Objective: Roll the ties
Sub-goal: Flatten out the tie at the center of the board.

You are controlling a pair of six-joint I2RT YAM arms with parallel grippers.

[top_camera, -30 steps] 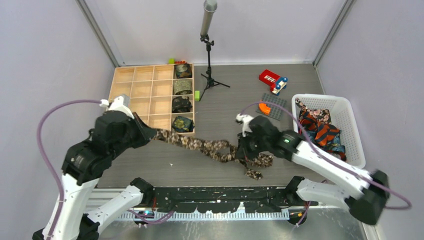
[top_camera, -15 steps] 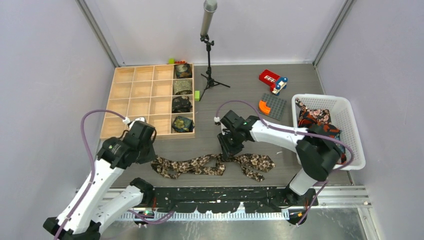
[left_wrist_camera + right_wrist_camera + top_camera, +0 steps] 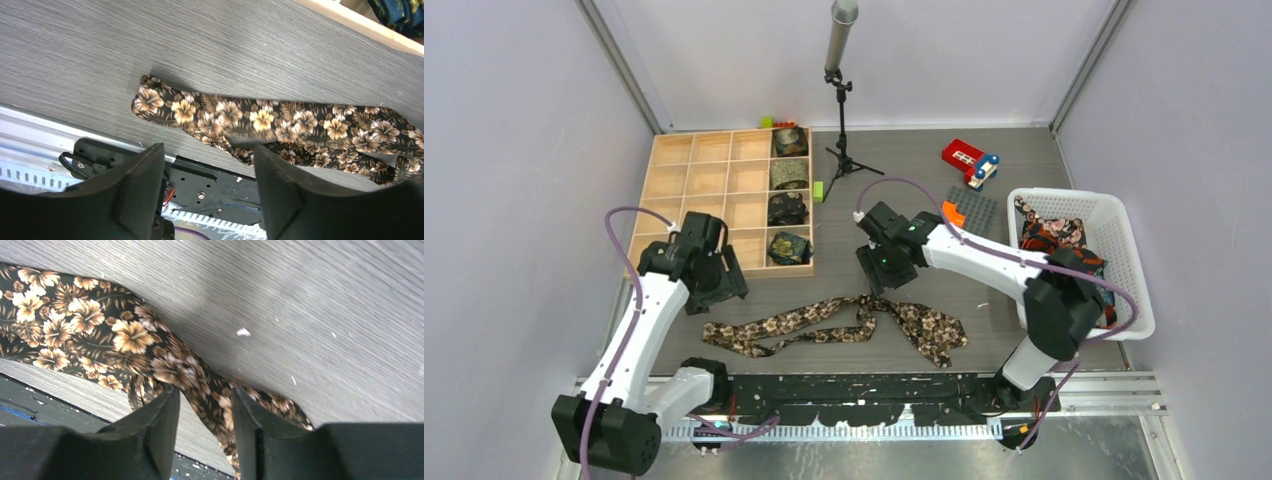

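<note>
1. My left gripper [image 3: 207, 157] is released: the fingers [image 3: 137, 185] stand wide apart with nothing between them, clear of the table [image 3: 844, 215].
2. My right gripper [image 3: 202, 397] is also released. Its gap is narrower, and the cloth seen through it lies flat on the table below, not pinched.
3. From above, the left gripper [image 3: 724, 285] points down just in front of the near edge of the wooden box [image 3: 694, 190]. My left arm rises from its base at the near-left corner and leans up and to the right to the wrist.
4. The right gripper [image 3: 882, 275] hangs over mid-table. My right arm bends at the elbow beside the white basket [image 3: 1136, 270], with the forearm reaching left across the table.
5. The floral tie [image 3: 824, 322], brown and tan on dark, lies unrolled and loosely folded along the near edge, between the two grippers and touching neither. Its pointed end [image 3: 150, 97] is toward my right.
6. Four rolled ties [image 3: 789, 247] fill the box's right-hand column, one to a compartment.
7. Further loose ties [image 3: 1064, 255] lie heaped in the basket.
</note>
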